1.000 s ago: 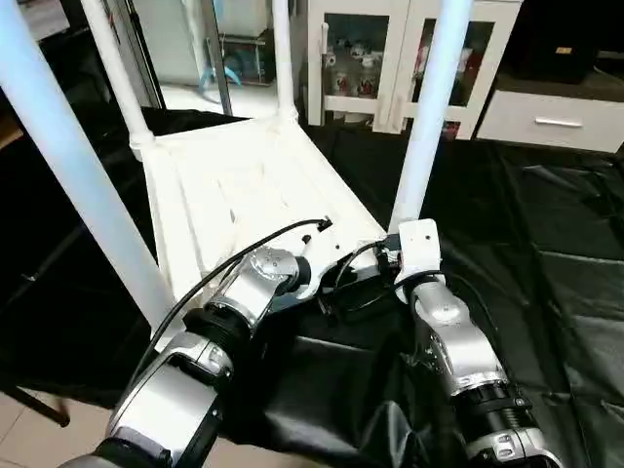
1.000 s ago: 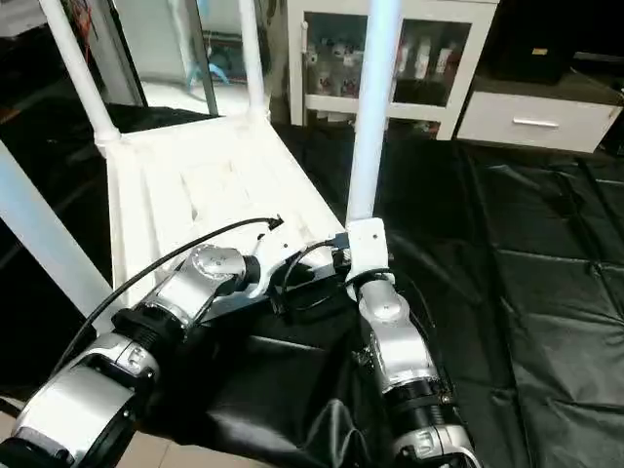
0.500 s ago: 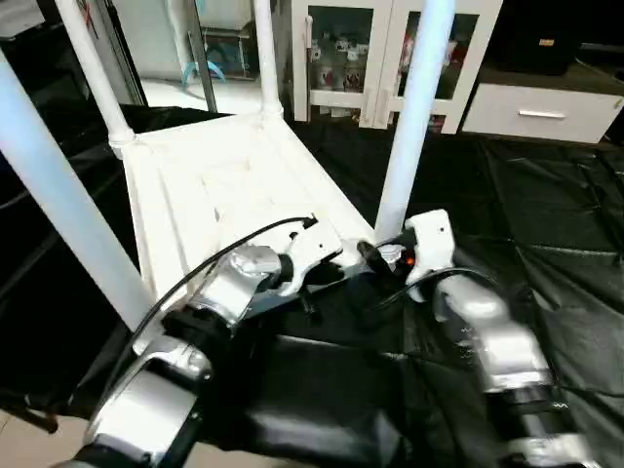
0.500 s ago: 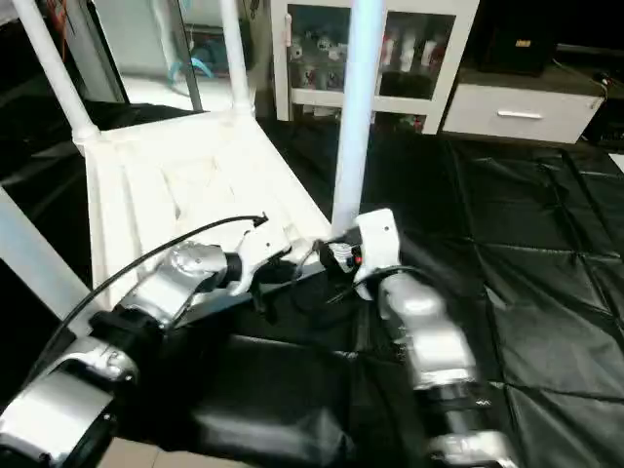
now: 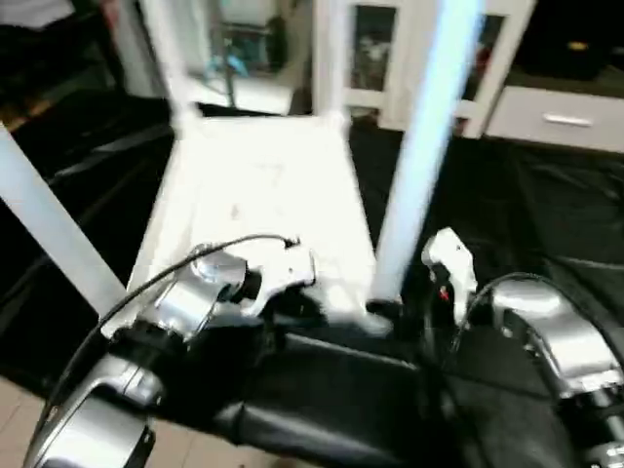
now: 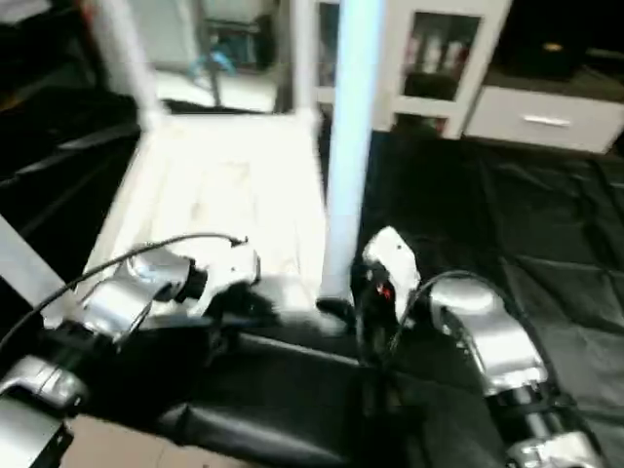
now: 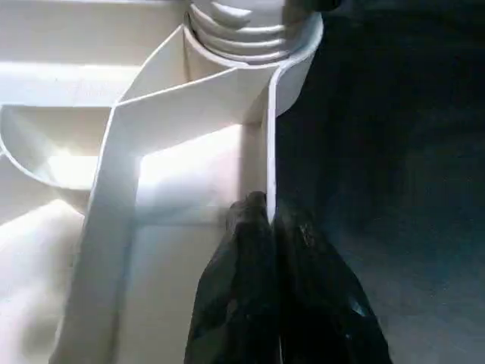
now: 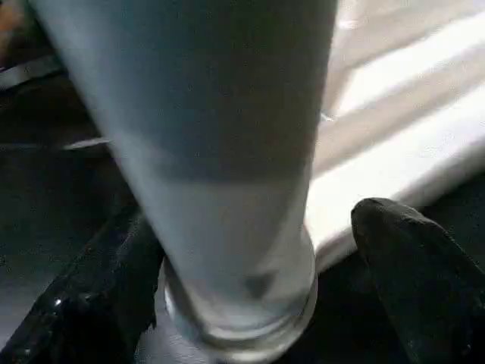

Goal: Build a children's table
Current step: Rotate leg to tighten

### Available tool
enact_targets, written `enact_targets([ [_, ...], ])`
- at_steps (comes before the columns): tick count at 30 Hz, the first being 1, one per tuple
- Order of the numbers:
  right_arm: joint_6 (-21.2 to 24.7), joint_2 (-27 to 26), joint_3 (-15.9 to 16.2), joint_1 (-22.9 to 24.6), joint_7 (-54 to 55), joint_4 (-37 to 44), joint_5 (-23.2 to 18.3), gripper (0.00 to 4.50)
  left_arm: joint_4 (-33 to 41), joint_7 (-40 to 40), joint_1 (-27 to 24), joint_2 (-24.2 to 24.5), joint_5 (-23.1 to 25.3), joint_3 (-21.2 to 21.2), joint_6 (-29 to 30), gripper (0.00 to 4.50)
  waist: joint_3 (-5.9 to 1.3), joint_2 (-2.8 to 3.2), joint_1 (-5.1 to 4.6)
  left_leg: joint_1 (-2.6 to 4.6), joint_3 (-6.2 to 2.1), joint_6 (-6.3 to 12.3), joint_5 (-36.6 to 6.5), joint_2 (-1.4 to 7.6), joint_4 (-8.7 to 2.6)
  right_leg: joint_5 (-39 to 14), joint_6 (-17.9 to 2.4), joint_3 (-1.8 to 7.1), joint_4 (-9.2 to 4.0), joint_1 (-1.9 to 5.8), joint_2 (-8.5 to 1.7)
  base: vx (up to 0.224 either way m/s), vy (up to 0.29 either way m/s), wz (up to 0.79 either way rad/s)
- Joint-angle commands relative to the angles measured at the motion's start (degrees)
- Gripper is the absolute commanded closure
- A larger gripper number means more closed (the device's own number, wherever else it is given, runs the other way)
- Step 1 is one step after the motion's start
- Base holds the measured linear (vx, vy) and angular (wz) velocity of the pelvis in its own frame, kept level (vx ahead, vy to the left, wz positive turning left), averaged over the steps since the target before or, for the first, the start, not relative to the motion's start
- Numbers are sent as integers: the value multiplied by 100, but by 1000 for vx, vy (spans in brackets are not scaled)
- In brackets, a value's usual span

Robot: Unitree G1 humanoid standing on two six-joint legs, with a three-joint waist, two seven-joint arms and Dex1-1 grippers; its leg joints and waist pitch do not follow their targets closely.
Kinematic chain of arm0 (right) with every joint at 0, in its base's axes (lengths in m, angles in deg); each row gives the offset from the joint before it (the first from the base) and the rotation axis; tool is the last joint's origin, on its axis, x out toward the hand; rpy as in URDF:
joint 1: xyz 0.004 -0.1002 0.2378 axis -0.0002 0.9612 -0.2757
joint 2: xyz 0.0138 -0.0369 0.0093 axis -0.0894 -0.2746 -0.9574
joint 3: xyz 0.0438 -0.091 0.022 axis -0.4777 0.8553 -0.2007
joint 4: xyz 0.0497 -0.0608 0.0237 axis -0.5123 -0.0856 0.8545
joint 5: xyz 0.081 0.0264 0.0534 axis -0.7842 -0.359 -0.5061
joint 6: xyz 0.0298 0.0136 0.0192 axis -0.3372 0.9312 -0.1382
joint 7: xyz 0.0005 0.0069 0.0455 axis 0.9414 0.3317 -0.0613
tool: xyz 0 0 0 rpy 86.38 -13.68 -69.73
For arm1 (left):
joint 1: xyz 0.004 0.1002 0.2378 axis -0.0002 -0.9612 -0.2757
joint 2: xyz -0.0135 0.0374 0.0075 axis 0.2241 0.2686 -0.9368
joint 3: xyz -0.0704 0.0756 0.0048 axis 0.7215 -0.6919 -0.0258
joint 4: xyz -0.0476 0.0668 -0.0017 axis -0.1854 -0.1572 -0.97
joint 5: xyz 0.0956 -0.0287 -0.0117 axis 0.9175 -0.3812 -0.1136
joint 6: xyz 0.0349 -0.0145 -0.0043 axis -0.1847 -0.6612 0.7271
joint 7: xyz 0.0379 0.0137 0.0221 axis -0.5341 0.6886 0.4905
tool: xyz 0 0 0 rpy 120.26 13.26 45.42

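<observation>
Left wrist view: left pincer (image 7: 269, 227) pinching tabletop rim (image 7: 270, 136); right wrist view: right pincer (image 8: 258, 303) spread around leg (image 8: 220, 152).

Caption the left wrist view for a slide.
Left gripper pinches the upturned table top's rim beside a threaded corner socket.

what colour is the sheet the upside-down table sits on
Black: the wrinkled floor sheet under the white plastic table top, best in the left eye view.
</observation>
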Motion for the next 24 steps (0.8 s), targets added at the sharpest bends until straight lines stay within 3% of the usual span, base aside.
enact_targets([
  [1, -193, 83, 148, 61, -170, 8, 78, 42, -138, 181, -229, 14, 161, -451, 205, 450, -292, -17, 11, -23, -19, 505, -602, 286, -299, -28, -1695, 237, -199, 255, -327, 0, 0, 0],
  [5, -194, 153, 254, 123, -368, 11, 74, 42, -102, 193, -251, 17, 177, -438, 232, 450, -281, -11, 16, -30, -38, 368, -913, 281, -329, -410, -1593, 237, -240, 286, -345, 0, 0, 0],
  [9, -179, 177, 271, 161, -467, 32, 40, 42, -133, 119, -243, 19, 232, -407, 241, 450, -285, -21, 7, -30, -41, 333, -920, 275, -331, -609, -1502, 236, -265, 291, -346, 0, 0, 0],
  [12, -282, 187, 272, 151, -454, -42, 121, 42, -182, 45, -196, 46, 263, -404, 238, 450, -296, -10, 6, -33, -43, 347, -784, 272, -316, -428, -1530, 233, -244, 287, -335, 0, 0, 0],
  [14, -316, 178, 233, 131, -431, -83, 118, 42, -192, 48, -195, 45, 254, -396, 242, 450, -297, 28, 3, -37, -45, 345, -794, 269, -313, -348, -1565, 227, -239, 288, -328, 0, 0, 0],
  [17, -319, 169, 214, 128, -437, -90, 109, 42, -168, 78, -207, 50, 247, -406, 265, 450, -295, 29, 2, -38, -46, 332, -877, 266, -318, -420, -1561, 225, -248, 298, -327, 0, 0, 0],
  [21, -340, 150, 201, 137, -479, -115, 89, 86, -244, 65, -170, 18, 283, -426, 249, 450, -304, 10, 8, -43, -45, 368, -800, 264, -308, -357, -1575, 222, -240, 302, -327, 0, 0, 0],
  [24, -378, 110, 207, 105, -449, -182, 116, 108, -207, 73, -180, 31, 276, -425, 274, 450, -314, 33, 11, -36, -44, 382, -754, 267, -298, -277, -1609, 219, -228, 296, -325, 0, 0, 0],
])
